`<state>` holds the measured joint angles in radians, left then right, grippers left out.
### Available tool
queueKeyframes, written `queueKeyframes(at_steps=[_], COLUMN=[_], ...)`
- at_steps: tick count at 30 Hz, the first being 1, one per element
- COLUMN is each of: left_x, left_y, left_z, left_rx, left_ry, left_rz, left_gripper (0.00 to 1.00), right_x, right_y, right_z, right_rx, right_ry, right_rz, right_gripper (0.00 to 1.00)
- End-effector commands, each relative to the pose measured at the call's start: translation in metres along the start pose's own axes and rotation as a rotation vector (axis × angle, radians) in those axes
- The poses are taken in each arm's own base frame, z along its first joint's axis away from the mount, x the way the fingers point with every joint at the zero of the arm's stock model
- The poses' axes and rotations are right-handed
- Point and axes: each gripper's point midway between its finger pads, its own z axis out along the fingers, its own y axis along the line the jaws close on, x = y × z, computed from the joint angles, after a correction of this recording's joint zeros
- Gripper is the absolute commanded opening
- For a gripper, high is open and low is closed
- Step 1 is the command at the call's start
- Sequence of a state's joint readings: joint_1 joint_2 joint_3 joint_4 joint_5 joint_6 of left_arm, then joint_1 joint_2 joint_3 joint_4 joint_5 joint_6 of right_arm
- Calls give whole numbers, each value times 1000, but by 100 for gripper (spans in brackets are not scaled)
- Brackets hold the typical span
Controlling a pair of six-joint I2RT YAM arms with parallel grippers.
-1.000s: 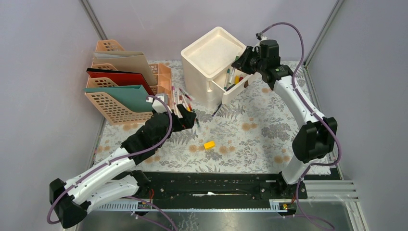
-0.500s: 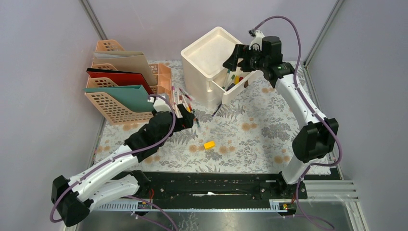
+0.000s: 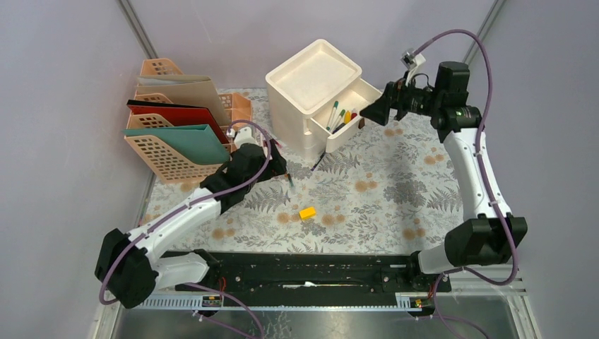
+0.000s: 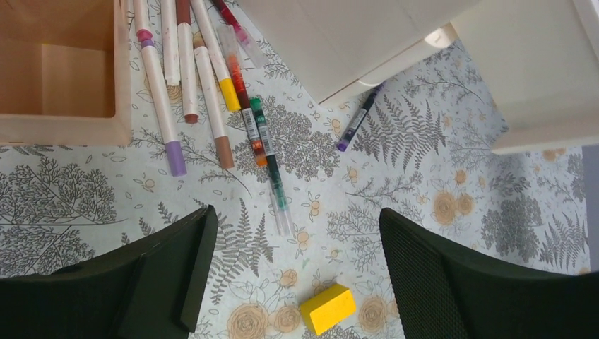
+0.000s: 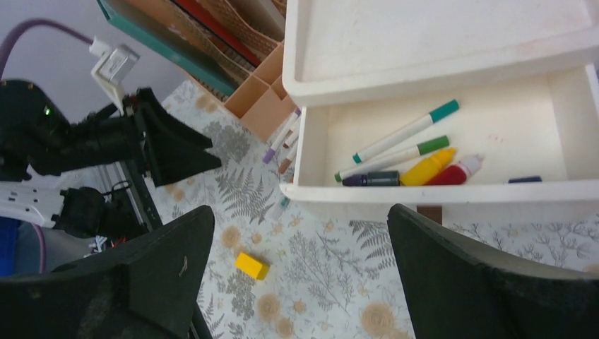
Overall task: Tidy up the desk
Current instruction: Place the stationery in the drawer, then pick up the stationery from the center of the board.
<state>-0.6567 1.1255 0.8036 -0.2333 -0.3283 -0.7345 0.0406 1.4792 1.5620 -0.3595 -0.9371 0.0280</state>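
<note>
Left wrist: markers [image 4: 209, 99] strew the desk [image 4: 424, 176] beside plastic box [image 4: 63, 131].

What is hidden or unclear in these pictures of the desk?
- Left wrist view: the upper ends of the markers are cut off by the top edge.
- Right wrist view: a dark item in the open drawer is half hidden behind its front wall; unidentifiable.
- Top view: the left hand covers most markers on the desk.

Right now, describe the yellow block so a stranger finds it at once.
Start at the white drawer unit at the back of the desk. Toward the front, past the scattered pens, lies the yellow block: boxy and alone, unlike the thin pens.
</note>
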Motion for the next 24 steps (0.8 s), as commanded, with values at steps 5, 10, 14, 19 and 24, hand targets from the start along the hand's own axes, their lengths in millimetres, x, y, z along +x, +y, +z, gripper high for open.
queueKeyframes(at_steps=[5, 10, 14, 19, 24], left_x=[-16, -16, -15, -14, -12], left_y=[-6, 6, 14, 20, 31], left_z=[26, 46, 65, 90, 115], left_rx=[-34, -118, -162, -192, -229], left_ry=[21, 69, 100, 133, 171], left_rz=[-9, 20, 29, 39, 38], left_gripper=[75, 54, 37, 31, 27], right_x=[42, 75, 97, 111, 118], right_y=[-9, -19, -22, -29, -33], right_z=[-49, -62, -67, -70, -71], right_rx=[115, 167, 197, 224, 231], right_ry=[61, 82, 95, 95, 90], right_rz=[-58, 7, 30, 53, 71], right_gripper=[99, 99, 99, 99, 99])
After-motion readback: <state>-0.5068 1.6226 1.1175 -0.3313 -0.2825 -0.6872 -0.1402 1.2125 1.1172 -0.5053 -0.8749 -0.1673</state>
